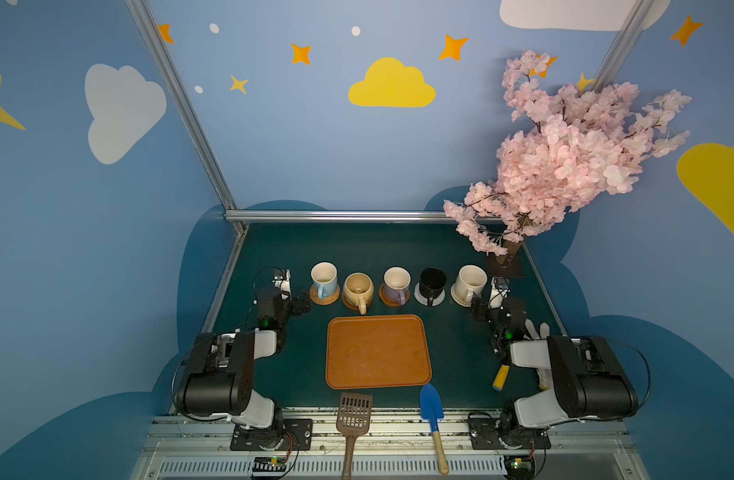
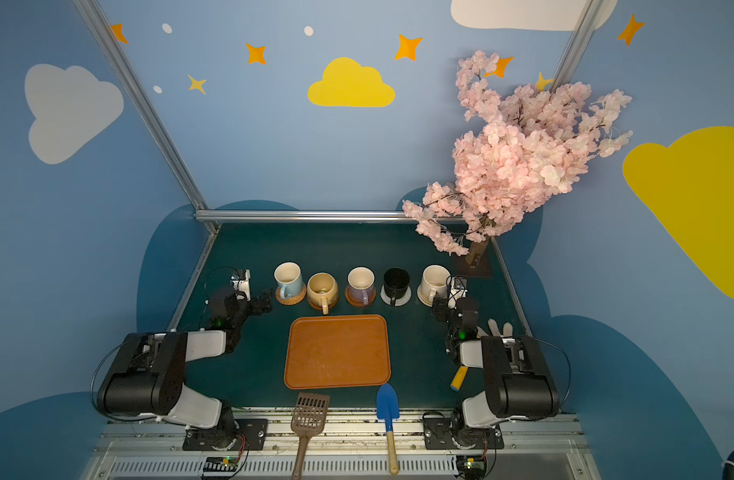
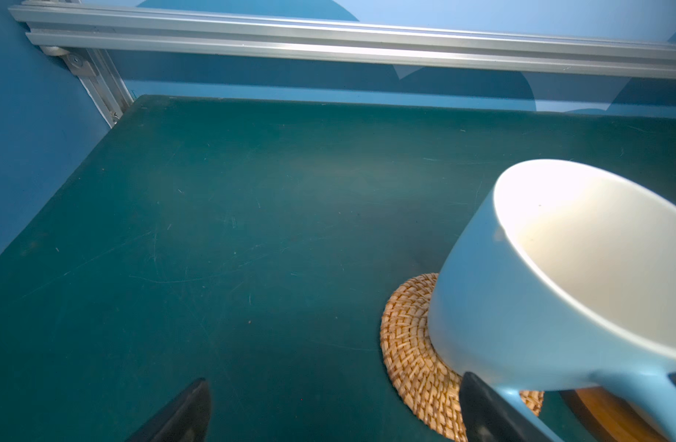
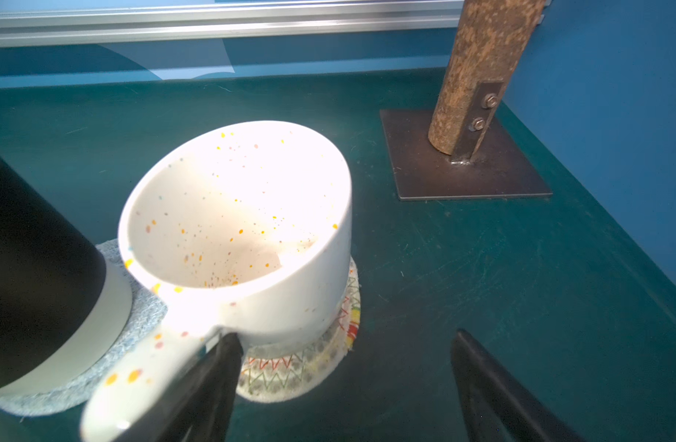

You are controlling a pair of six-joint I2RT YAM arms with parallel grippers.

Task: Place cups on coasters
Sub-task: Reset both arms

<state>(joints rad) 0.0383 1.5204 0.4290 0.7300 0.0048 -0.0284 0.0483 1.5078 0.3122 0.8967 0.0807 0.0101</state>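
Top views: five mugs stand upright in a row across the green table [image 1: 274,249], each on its own coaster, handles toward the arm bases.
Light blue mug [image 1: 324,276]: on the woven rattan coaster [image 1: 324,297]; interior pale and plain.
Tan-yellow mug [image 1: 358,287]: on a dark wood coaster [image 1: 348,305]; a small pale shape at the bottom, possibly a reflection, too small to tell.
Lavender mug [image 1: 397,282]: on the second wood coaster [image 1: 387,300]; interior pale.
Black mug [image 1: 432,282]: on a grey coaster [image 4: 137,325]; interior dark.
Cream mug [image 4: 237,229]: on a cream coaster with coloured zigzag stitching [image 4: 290,375]; interior speckled, with a brownish patch at the bottom.
Left gripper [image 3: 334,409]: jaws spread wide over bare table, pinching nothing; one finger [image 3: 482,409] lies just beside the blue mug's handle, which is outside the gap.
Right gripper [image 4: 344,367]: jaws spread, pinching nothing; one finger [image 4: 214,375] is against or just beside the cream mug's handle.
Orange tray [image 1: 378,353]: between the row and the arm bases; scuffed floor showing.
Front edge: brown slotted scoop [image 1: 353,415] beside blue trowel [image 1: 432,407].
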